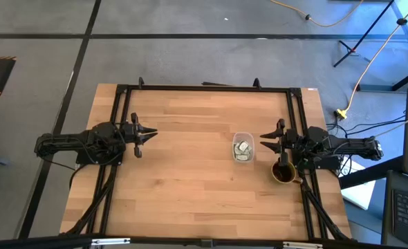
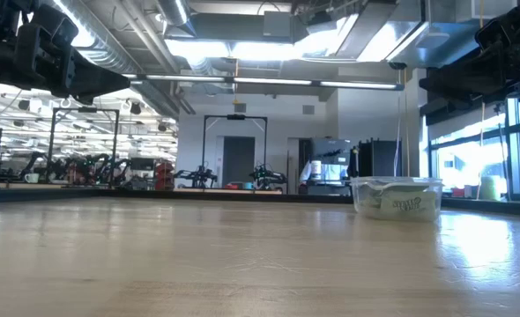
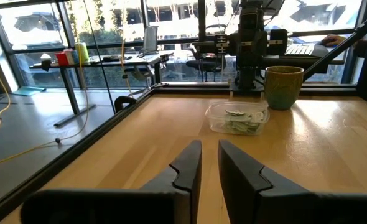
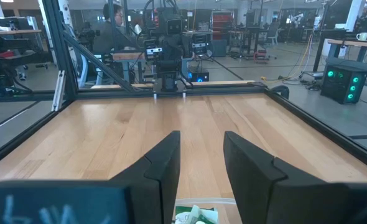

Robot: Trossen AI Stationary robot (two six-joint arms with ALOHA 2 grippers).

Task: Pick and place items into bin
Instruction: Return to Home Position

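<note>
The clear bin (image 1: 243,148) stands on the wooden table, right of centre, with pale green and white packets (image 1: 243,149) lying inside. It also shows in the low view (image 2: 397,198), in the left wrist view (image 3: 237,117) and at the edge of the right wrist view (image 4: 196,214). My left gripper (image 1: 151,135) hovers over the table's left side, fingers slightly apart (image 3: 209,163), holding nothing. My right gripper (image 1: 263,141) hovers just right of the bin, open (image 4: 201,163), empty. No packets lie loose on the table.
An olive green mug (image 1: 283,172) stands near the right gripper, toward the table's near right; it shows behind the bin in the left wrist view (image 3: 283,86). A black frame (image 1: 204,88) runs around the table. A person (image 4: 115,14) sits beyond the left side.
</note>
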